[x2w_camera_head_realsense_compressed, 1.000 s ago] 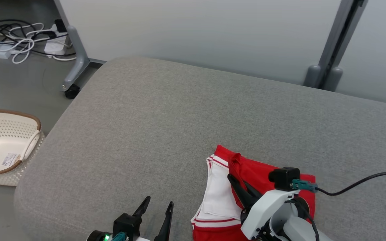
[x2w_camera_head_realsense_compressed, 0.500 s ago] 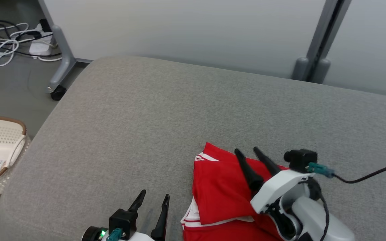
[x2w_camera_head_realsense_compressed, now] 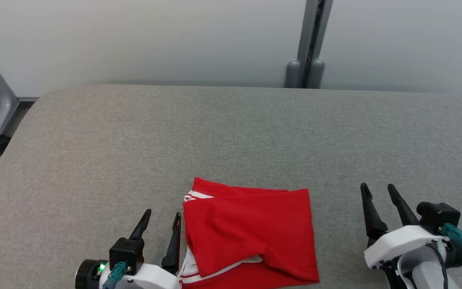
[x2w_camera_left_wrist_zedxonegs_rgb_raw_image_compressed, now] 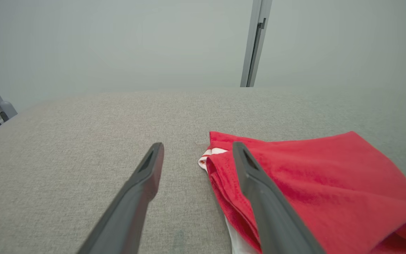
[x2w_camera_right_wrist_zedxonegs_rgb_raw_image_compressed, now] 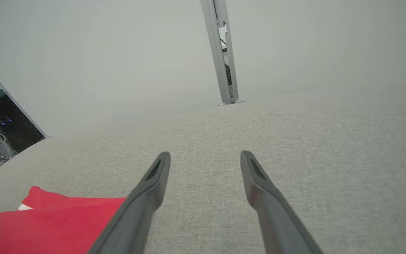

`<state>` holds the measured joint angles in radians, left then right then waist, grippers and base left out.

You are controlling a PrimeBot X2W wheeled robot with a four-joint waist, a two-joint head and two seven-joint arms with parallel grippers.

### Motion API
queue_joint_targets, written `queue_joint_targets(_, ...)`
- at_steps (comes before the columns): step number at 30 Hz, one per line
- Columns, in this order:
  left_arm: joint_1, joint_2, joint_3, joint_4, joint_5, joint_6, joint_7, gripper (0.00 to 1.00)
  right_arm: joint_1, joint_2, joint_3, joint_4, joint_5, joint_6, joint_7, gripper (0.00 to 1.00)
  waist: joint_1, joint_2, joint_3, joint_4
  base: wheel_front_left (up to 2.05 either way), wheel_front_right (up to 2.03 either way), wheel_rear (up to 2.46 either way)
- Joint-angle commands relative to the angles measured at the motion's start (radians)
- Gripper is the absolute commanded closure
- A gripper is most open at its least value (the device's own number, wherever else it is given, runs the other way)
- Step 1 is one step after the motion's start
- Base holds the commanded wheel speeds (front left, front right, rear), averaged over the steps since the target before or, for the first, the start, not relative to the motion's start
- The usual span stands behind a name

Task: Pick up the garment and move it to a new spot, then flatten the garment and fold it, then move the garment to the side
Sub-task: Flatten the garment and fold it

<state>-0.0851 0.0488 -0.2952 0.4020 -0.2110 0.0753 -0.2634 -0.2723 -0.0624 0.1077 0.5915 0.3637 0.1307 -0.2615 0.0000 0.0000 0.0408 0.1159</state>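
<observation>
**A:** Where is the red-and-white soft jersey garment [x2w_camera_head_realsense_compressed: 251, 228]?

**B:** It lies folded in a rough rectangle on the grey woven-fabric cushion [x2w_camera_head_realsense_compressed: 231, 132], near the front edge and between the arms. Nothing holds it.

**A:** And the pincers?

**B:** The left pincer [x2w_camera_head_realsense_compressed: 162, 214] is wide, its inner finger just beside the garment's left edge. The right pincer [x2w_camera_head_realsense_compressed: 377, 188] is also wide, well apart over bare cushion.

**A:** Which step?

**B:** The folding looks done, so I judge moving it aside is next. That means pinching every layer at one edge so the fold holds.

Bright, even, diffuse light.
Only faint shadows edge the garment [x2w_camera_head_realsense_compressed: 251, 228]; both wrist views bend at the edges, and the wall [x2w_camera_right_wrist_zedxonegs_rgb_raw_image_compressed: 83, 53] looks hazy.
</observation>
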Motion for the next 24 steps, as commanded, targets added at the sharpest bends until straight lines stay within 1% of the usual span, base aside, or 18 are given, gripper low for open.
queue_joint_targets(1, 0.008, 0.004, 0.018, -0.006, 0.018, 0.004, -0.001, 0.00, 0.032, 0.003, -0.032, -0.020, -0.030, 0.000, -0.005, 0.00, 0.0000, 0.0000, -0.007, -0.035, 0.00, 0.00, 0.00)
queue_joint_targets(4, 0.024, 0.004, 0.043, -0.015, 0.032, 0.007, -0.001, 0.00, 0.069, 0.008, -0.070, -0.050, -0.074, 0.000, -0.005, 0.00, 0.0000, 0.0000, -0.017, -0.060, 0.00, 0.00, 0.00)
queue_joint_targets(7, 0.044, 0.004, 0.064, -0.022, 0.051, 0.008, -0.001, 0.00, 0.101, 0.009, -0.088, -0.079, -0.110, 0.000, -0.005, 0.00, 0.0000, 0.0000, -0.030, -0.081, 0.00, 0.00, 0.00)
queue_joint_targets(13, 0.085, 0.004, 0.101, -0.043, 0.080, 0.005, -0.001, 0.00, 0.138, 0.009, -0.064, -0.094, -0.085, 0.000, -0.005, 0.00, 0.0000, 0.0000, -0.048, -0.116, 0.00, 0.00, 0.00)
queue_joint_targets(18, 0.113, 0.004, 0.118, -0.057, 0.088, -0.002, -0.001, 0.00, 0.154, 0.009, -0.048, -0.094, -0.079, 0.000, -0.005, 0.00, 0.0000, 0.0000, -0.064, -0.132, 0.00, 0.00, 0.00)
queue_joint_targets(24, 0.143, 0.004, 0.134, -0.061, 0.095, 0.009, -0.001, 0.00, 0.178, 0.009, -0.035, -0.094, -0.085, 0.000, -0.005, 0.00, 0.0000, 0.0000, -0.081, -0.140, 0.00, 0.00, 0.00)
